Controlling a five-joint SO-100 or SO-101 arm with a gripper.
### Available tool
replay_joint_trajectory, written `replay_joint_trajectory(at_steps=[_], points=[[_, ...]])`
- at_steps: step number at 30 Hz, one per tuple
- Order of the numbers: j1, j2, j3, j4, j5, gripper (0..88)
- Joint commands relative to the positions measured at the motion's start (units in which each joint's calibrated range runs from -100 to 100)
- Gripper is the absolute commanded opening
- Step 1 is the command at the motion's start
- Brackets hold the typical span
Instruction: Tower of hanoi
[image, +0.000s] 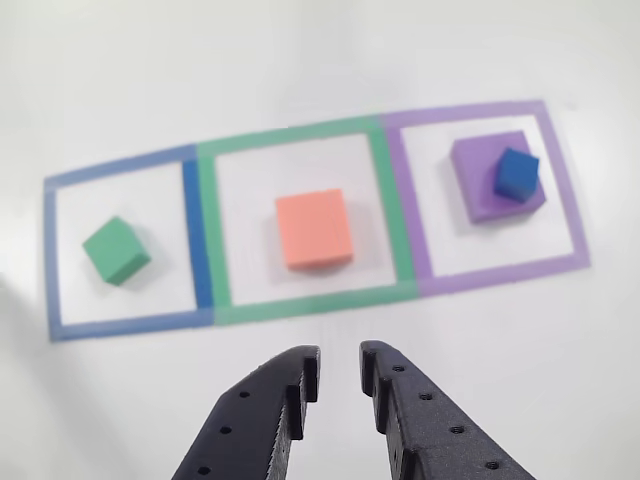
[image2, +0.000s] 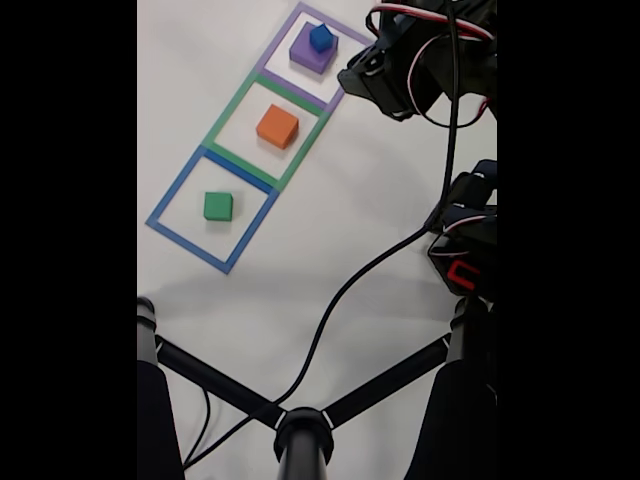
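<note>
My gripper (image: 340, 385) hangs over bare white table (image: 520, 380), jaws slightly parted, pinching nothing. In the other view, the salmon-orange block (image: 314, 229) sits at twelve o'clock inside the green tape outline (image: 209, 235); the green block (image: 117, 250) at ten; at two, the purple block (image: 485, 172) — blue cube (image: 516, 173) on top.

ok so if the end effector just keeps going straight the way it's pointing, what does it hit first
Probably the salmon-orange block in the green tape square. The open end effector aims toward it over bare table, though depth is hard to judge.
</note>
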Motion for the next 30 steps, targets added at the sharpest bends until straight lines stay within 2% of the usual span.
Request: replay_joint_trajectory(at_steps=[1,6,10,13,17,30], points=[[-6.5,-4.5,-1.0,1.7,-1.4,0.0],[-11.3,-7.0,0.5,0.2,-7.0,4.7],[-14.0,-9.7,5.6,-1.9,-2.2,6.5],[-14.9,-12.3,13.0,-8.0,1.0,6.6],[-14.5,-14.7,24.6,-16.7,11.4,9.7],[-15.7,-15.9,58.4,-57.3,11.4,32.7]])
